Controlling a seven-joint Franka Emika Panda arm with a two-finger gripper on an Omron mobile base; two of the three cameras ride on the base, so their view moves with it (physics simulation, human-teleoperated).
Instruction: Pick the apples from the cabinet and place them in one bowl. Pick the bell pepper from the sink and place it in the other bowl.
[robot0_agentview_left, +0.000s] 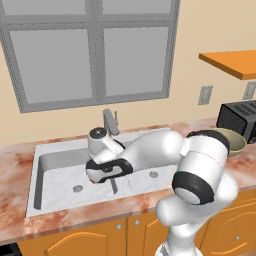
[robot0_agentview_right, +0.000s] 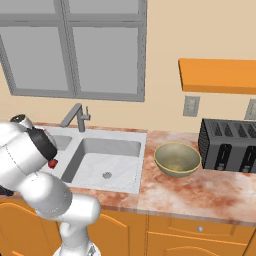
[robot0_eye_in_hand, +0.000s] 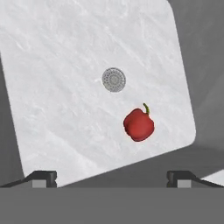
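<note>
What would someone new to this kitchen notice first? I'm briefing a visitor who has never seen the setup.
First the white arm bent low over the sink, its open claw hanging above one basin. There a small red bell pepper lies on the pale floor beside the round drain. To the right, an olive-green bowl sits on the marbled counter next to a black toaster.

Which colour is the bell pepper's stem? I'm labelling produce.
Olive green, on a red bell pepper lying in the sink; clearest in the hand view.

Below me the sink (robot0_eye_in_hand: 65, 87) looks like smooth pale marbled stone; the bell pepper (robot0_eye_in_hand: 138, 124) is glossy, its drain (robot0_eye_in_hand: 113, 79) dull metal.
</note>
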